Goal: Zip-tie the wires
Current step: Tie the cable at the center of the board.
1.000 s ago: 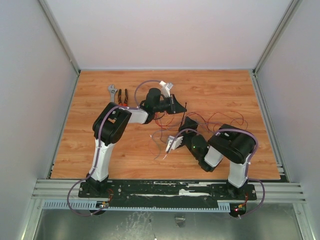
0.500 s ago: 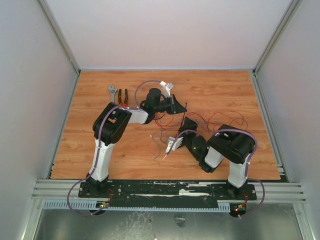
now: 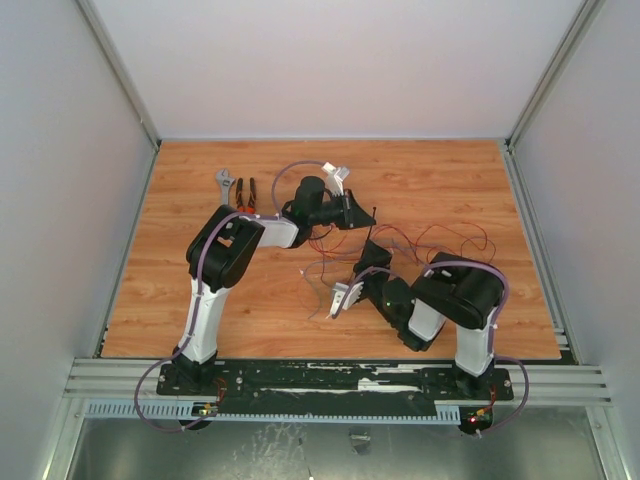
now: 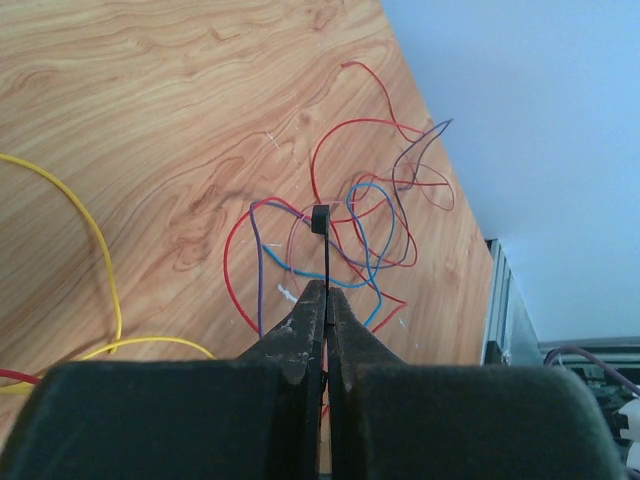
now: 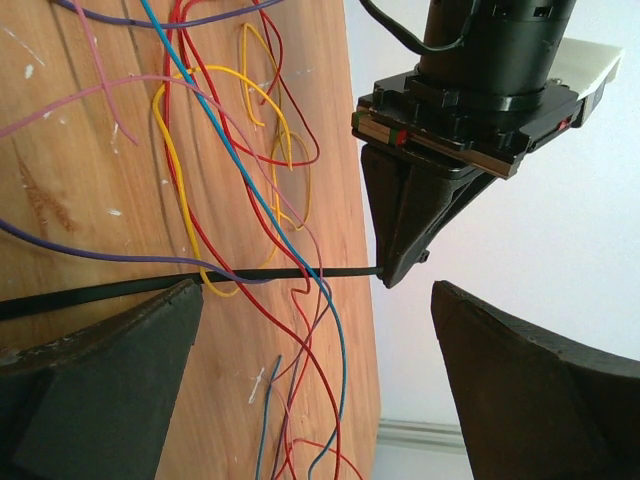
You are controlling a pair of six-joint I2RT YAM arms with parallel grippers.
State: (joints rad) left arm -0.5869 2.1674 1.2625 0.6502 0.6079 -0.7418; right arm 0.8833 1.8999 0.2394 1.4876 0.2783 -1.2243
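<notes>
My left gripper (image 4: 326, 290) (image 3: 362, 212) is shut on the zip tie (image 4: 320, 218), a thin black strip that stands up from the fingertips to its small head. In the right wrist view the same zip tie (image 5: 352, 271) runs level from the left gripper's tip, passing among the wires (image 5: 232, 150). The wires (image 3: 430, 238) (image 4: 385, 235) lie in a loose tangle of red, blue, purple and yellow strands on the wooden table. My right gripper (image 5: 316, 290) (image 3: 372, 252) is open, its fingers either side of the strip and strands, touching nothing.
A grey wrench (image 3: 227, 187) and orange-handled pliers (image 3: 247, 193) lie at the table's back left. Grey walls (image 3: 60, 200) close in the table on three sides. The table's right edge (image 4: 470, 270) is just beyond the wire tangle.
The right arm has shifted slightly left and toward the front. The left gripper, still holding the zip tie, has nudged a little right.
</notes>
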